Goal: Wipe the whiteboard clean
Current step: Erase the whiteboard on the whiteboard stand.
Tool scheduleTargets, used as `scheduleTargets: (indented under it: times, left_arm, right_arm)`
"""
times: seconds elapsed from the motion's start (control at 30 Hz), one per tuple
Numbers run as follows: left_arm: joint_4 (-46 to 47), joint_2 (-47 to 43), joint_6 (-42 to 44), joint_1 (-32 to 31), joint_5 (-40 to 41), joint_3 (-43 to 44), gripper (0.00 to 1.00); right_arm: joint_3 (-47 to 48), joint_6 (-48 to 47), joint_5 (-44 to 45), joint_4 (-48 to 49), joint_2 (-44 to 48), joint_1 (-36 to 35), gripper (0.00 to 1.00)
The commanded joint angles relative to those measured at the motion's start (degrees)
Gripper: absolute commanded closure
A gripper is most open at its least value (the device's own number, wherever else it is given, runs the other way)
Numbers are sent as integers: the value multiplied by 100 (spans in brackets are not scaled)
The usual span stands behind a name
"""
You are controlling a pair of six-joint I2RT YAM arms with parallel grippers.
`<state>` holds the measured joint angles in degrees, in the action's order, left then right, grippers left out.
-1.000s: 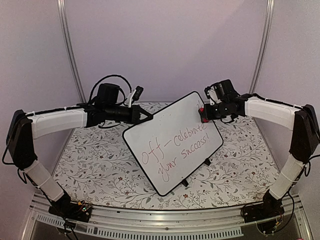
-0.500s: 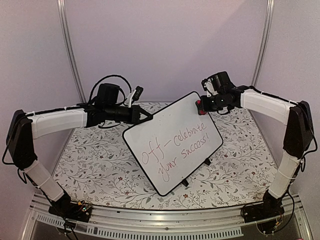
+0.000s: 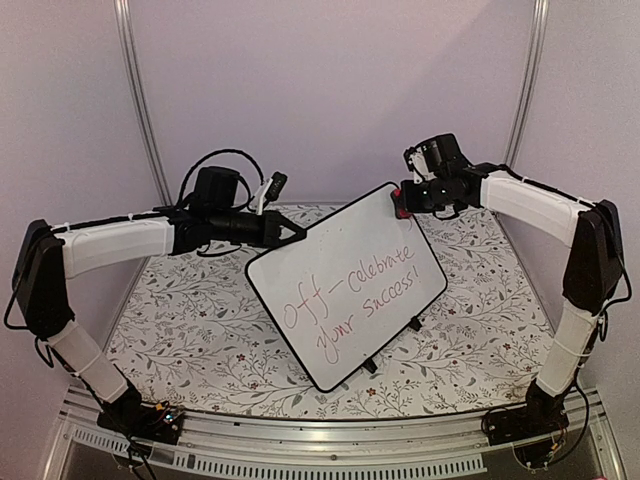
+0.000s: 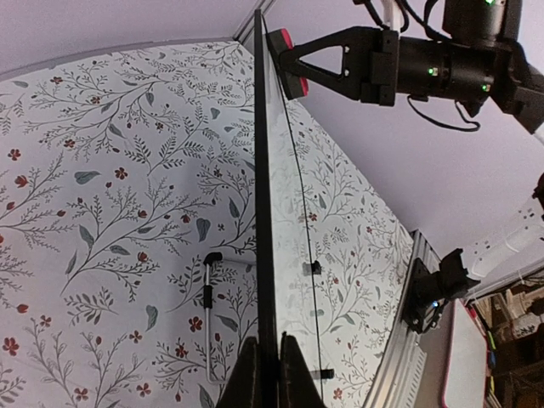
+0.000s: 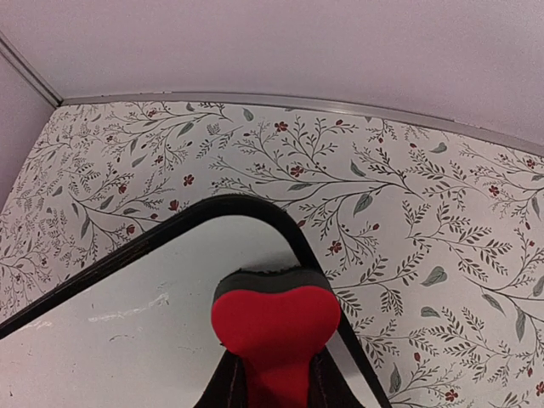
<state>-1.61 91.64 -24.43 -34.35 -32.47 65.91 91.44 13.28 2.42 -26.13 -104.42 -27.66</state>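
The whiteboard (image 3: 345,285) is a glossy white board with a black rim, tilted like a diamond and bearing red handwriting. My left gripper (image 3: 297,235) is shut on its upper left edge; the left wrist view shows the board's rim (image 4: 263,195) edge-on between the jaws. My right gripper (image 3: 402,205) is shut on the red eraser (image 5: 274,330), whose dark felt face presses on the board's top corner (image 5: 238,208). The eraser also shows in the left wrist view (image 4: 289,64).
The table wears a floral cloth (image 3: 200,310). A thin wire stand (image 4: 206,314) lies on the cloth behind the board. An aluminium rail (image 3: 330,445) runs along the near edge. Pale lavender walls enclose the back and sides.
My right gripper has carried the eraser up along the board's right edge, from about the upper-right edge to the top corner. The left arm and the board have not moved.
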Motion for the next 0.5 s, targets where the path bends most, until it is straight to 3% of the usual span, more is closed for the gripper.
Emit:
scheduleTargets:
  times: [0.0,0.47]
  left_arm:
    - [230,-168,781,-412,-744,-52,100]
    - [229,-200,776,-416,-708,-61,100]
  right_arm:
    - [-57,121,88,31,-169,49,83]
    - [-1336,184,140,311,364,93,83]
